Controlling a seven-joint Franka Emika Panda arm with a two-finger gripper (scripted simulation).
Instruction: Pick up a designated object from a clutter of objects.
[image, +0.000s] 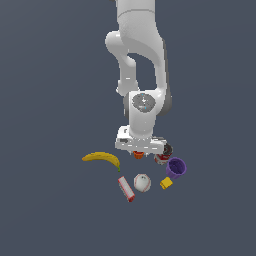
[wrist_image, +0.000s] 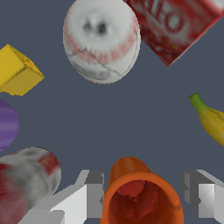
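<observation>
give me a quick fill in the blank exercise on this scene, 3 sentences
1. The gripper has one finger on each side of the ____ cup.
2. In the exterior view, the baseball lies between the red-white box and the yellow ____.
3. The fruit in the clutter is a ____.

Missing words: orange; block; banana

cup (wrist_image: 142, 192) between fingers (wrist_image: 89, 199), can (wrist_image: 26, 183) beside
</observation>
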